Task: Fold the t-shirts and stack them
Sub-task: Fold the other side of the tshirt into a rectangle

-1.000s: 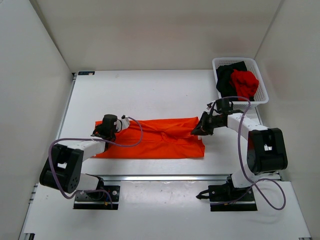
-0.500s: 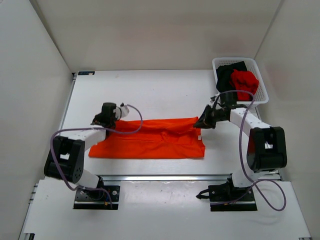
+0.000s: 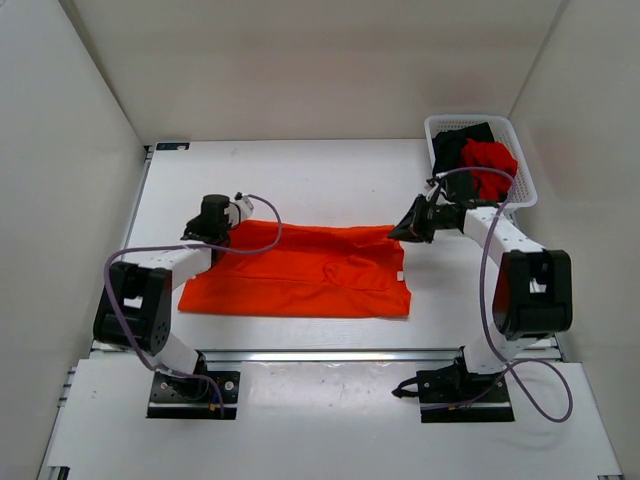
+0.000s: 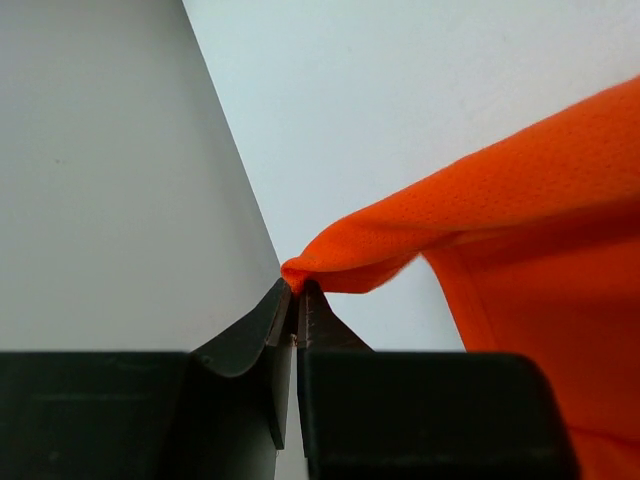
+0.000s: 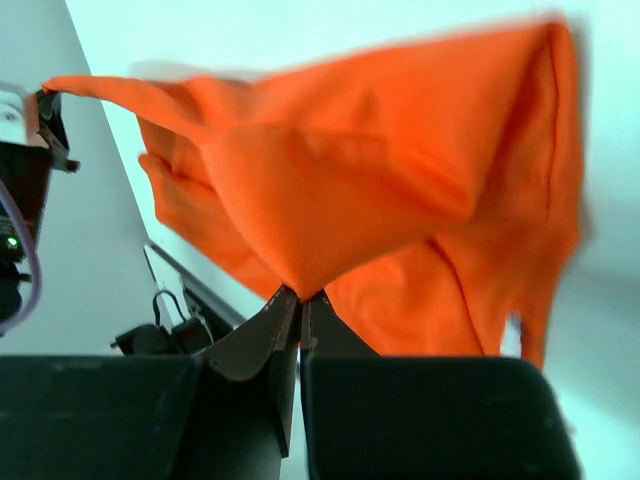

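Observation:
The orange t-shirt (image 3: 300, 272) lies spread across the middle of the table, its far edge lifted by both arms. My left gripper (image 3: 218, 235) is shut on the shirt's far left corner, the orange t-shirt (image 4: 480, 210) pinched at my left gripper's (image 4: 296, 290) tips. My right gripper (image 3: 402, 231) is shut on the far right corner; in the right wrist view the orange t-shirt (image 5: 350, 190) hangs from my right gripper (image 5: 300, 296). The black t-shirt (image 3: 455, 150) and red t-shirt (image 3: 490, 165) sit crumpled in the basket.
A white mesh basket (image 3: 527, 178) stands at the back right corner of the table. White walls enclose the table on three sides. A metal rail (image 3: 320, 352) runs along the table's near edge.
Both grippers have carried the shirt's far edge toward the back of the table, so the orange cloth is now spread deeper and wider than a second ago.

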